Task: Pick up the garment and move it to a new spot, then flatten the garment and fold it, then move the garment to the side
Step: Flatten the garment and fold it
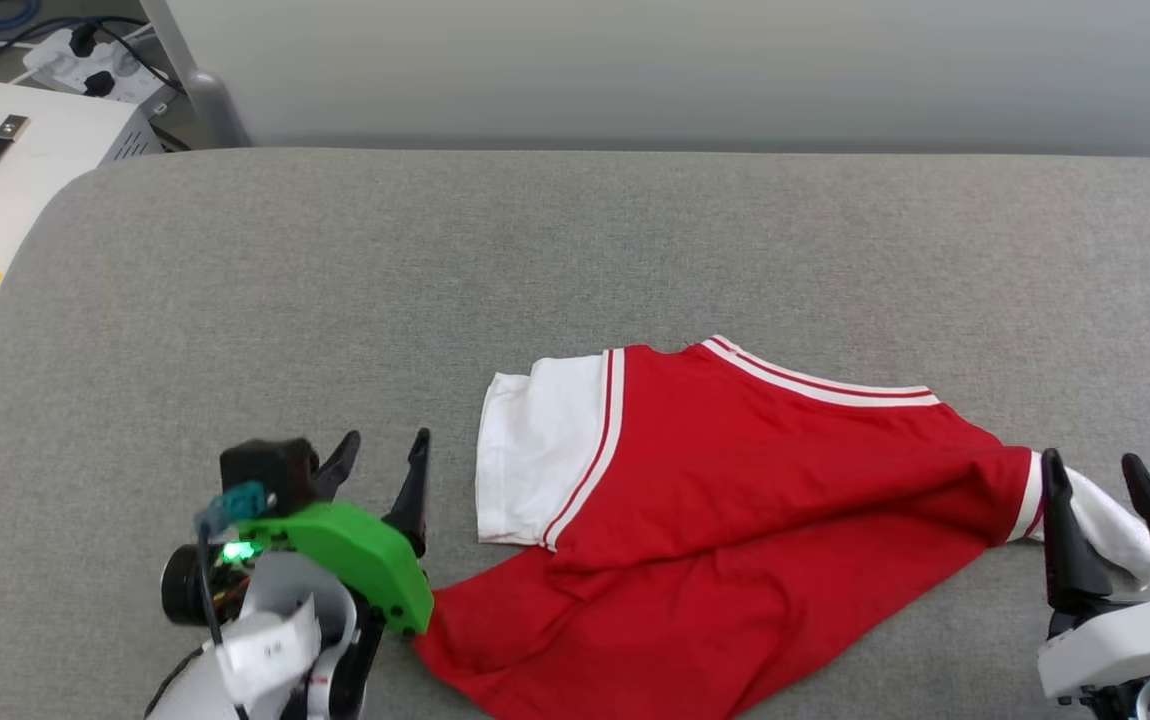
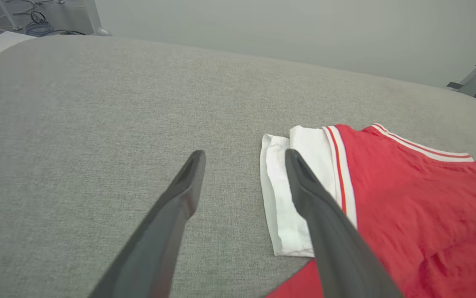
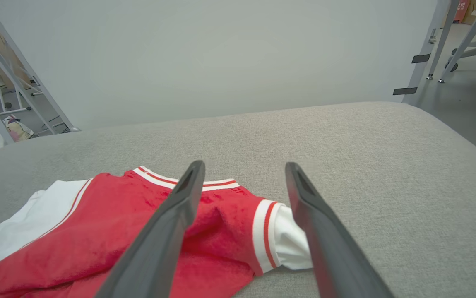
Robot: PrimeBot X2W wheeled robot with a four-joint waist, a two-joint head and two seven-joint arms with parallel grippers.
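Both grippers are seen with their fingers spread apart and nothing clamped between them. The left gripper (image 1: 386, 440) is held at the near left of the grey fabric-covered desk (image 1: 575, 250), just beside the garment (image 1: 755, 470) and close to its left white sleeve (image 1: 535, 455). The right gripper (image 1: 1092, 462) is placed at the near right, with its fingers standing on either side of the right white sleeve (image 1: 1100, 515). The garment is laid rumpled across the near middle of the desk, plain red face up, with a striped band (image 1: 815, 380) along its far edge. A white box (image 1: 5, 190) is seen beyond the desk's far left corner.
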